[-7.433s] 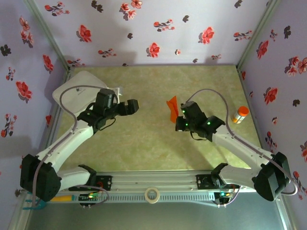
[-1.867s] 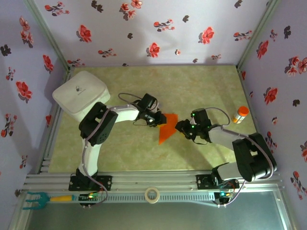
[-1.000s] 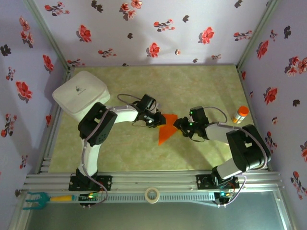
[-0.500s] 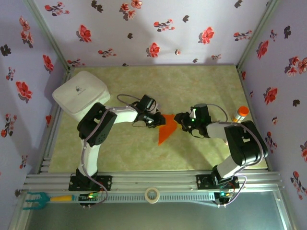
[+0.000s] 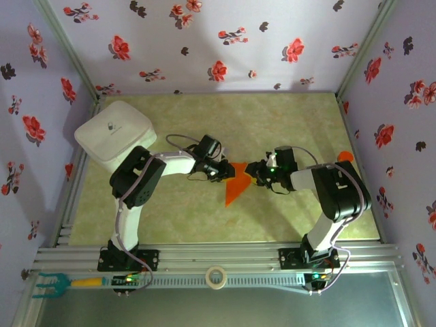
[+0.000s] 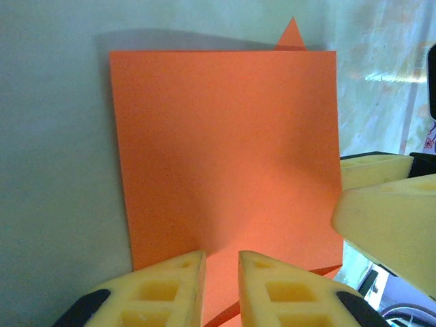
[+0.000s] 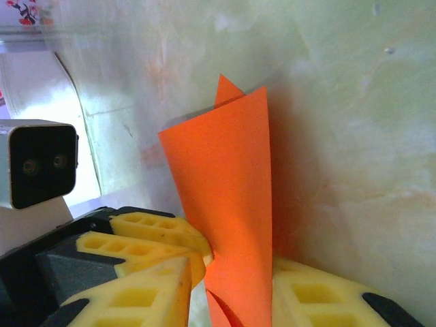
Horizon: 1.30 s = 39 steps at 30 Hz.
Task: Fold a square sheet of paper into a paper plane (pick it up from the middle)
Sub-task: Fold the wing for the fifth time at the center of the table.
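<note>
**One thin, matte, bright-orange paper sheet (image 5: 237, 184), folded to a wedge, between two grippers at the middle of a mottled green tabletop (image 5: 170, 211).**
The left gripper (image 6: 219, 262) presses its two hollow-celled yellow fingers (image 6: 163, 283) nearly together, pinching the sheet's edge. The right gripper (image 7: 228, 272) straddles the opposite edge with two fingers partly spread; whether they clamp it cannot be told.

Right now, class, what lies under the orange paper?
Green tabletop shows around the square sheet of paper, and an orange tip of a lower layer pokes past its far edge. Anything else beneath is covered.
</note>
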Each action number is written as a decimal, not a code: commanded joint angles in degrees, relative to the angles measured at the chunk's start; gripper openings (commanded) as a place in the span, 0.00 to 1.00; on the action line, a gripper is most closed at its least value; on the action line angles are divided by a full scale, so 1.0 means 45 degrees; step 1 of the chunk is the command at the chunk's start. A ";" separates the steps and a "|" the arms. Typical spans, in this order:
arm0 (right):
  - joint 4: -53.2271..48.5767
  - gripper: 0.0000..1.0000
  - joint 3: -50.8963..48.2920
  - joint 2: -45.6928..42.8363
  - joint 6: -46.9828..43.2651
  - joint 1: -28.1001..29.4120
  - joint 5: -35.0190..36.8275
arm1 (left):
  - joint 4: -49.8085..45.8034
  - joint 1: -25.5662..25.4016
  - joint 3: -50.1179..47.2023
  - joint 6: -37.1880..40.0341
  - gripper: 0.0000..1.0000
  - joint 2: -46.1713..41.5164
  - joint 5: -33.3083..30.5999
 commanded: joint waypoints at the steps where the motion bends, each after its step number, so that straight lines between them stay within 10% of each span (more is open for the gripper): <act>1: -0.0634 0.31 0.0457 0.0201 -0.0750 -0.0218 -0.0330 | -0.0459 0.0032 -0.0331 -0.0123 0.21 -0.0228 0.0038; 28: -0.2166 0.10 0.1558 0.0823 -0.2006 -0.0295 -0.0801 | 0.0186 0.0051 -0.0641 0.0076 0.26 -0.0793 0.0395; 39: 0.0129 0.00 -0.0068 -0.0684 0.2039 0.0103 0.1073 | 0.1069 0.0052 -0.2117 0.1493 0.43 -0.3488 -0.1486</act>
